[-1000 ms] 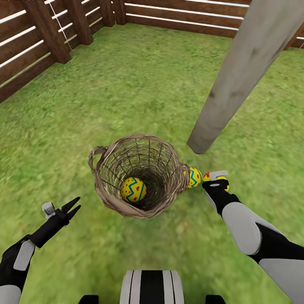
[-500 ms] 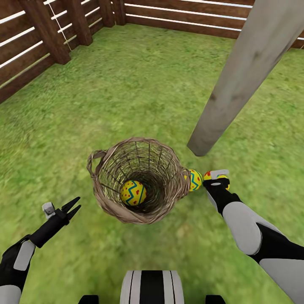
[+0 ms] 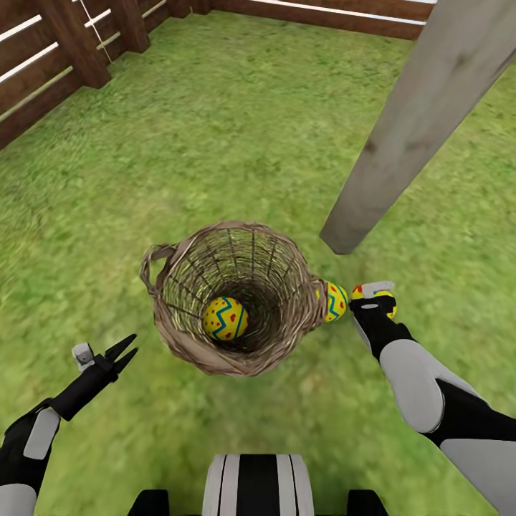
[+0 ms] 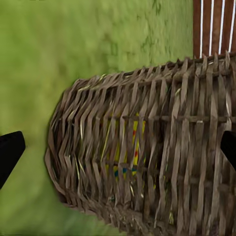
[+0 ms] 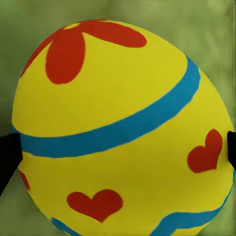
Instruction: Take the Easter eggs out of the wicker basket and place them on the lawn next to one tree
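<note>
Beside the trunk (image 3: 423,122), the right hand (image 3: 373,299) grasps an egg (image 5: 123,128) low over the lawn (image 3: 215,129), another egg (image 3: 332,301) lying just beside the basket (image 3: 236,344); it likely needs releasing, then the spread left hand (image 3: 123,352) or this one takes the third egg (image 3: 225,319) inside.

— Where do we have things around our right gripper (image 3: 373,299)?

— One Easter egg (image 3: 383,294) sits at its tip, another egg (image 3: 333,301) just left, seemingly touching the wicker basket (image 3: 186,342); the tree (image 3: 412,136) stands ahead.

— And the basket?

— A third egg (image 3: 225,318) lies inside, right of our left gripper (image 3: 123,352).
</note>
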Motion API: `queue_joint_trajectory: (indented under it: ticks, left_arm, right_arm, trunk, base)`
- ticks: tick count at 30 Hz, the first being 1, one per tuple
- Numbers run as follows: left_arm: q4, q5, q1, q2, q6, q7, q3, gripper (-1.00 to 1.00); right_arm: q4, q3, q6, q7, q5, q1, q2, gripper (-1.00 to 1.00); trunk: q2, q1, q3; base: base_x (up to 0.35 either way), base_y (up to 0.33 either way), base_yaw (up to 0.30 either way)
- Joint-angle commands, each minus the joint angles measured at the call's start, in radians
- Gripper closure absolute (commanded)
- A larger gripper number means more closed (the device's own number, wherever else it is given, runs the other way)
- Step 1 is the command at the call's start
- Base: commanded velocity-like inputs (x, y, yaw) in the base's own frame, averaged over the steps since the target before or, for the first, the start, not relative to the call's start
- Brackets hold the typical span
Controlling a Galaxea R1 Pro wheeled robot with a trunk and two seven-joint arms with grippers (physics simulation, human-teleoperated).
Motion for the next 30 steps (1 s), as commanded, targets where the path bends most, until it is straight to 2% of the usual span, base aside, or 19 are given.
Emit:
queue_joint_trajectory:
  ticks: [1,4,18,27,30]
  left_arm:
    - [0.0,0.005,0.0,0.0,0.008,-0.001,0.001,-1.0]
    - [0.002,0.005,0.0,0.001,0.007,-0.001,0.001,-1.0]
    - [0.001,0.004,0.0,0.002,0.008,0.004,0.001,-1.0]
    - [0.002,0.004,0.0,0.0,0.008,0.006,0.0,-1.0]
    - [0.002,0.004,0.0,0.0,0.008,0.006,-0.001,-1.0]
  right_arm:
    - [0.068,-0.009,0.002,0.002,-0.004,0.0,0.0,-1.0]
    - [0.068,-0.009,0.002,0.009,-0.004,0.0,0.0,-1.0]
    - [0.066,-0.009,0.002,0.013,-0.018,0.0,0.003,-1.0]
    - [0.027,-0.009,0.003,0.011,-0.019,0.0,0.0,-1.0]
    - [-0.034,-0.018,0.049,0.029,-0.04,0.001,0.0,-1.0]
  trunk:
    - [0.0,0.0,-0.001]
    - [0.0,0.0,-0.001]
    - [0.003,-0.006,0.054]
    - [0.005,-0.01,0.088]
    - [0.006,-0.012,0.1]
  base:
    - [0.0,0.0,0.0]
    - [0.0,0.0,0.0]
    - [0.0,0.0,0.0]
    - [0.0,0.0,0.0]
    - [0.0,0.0,0.0]
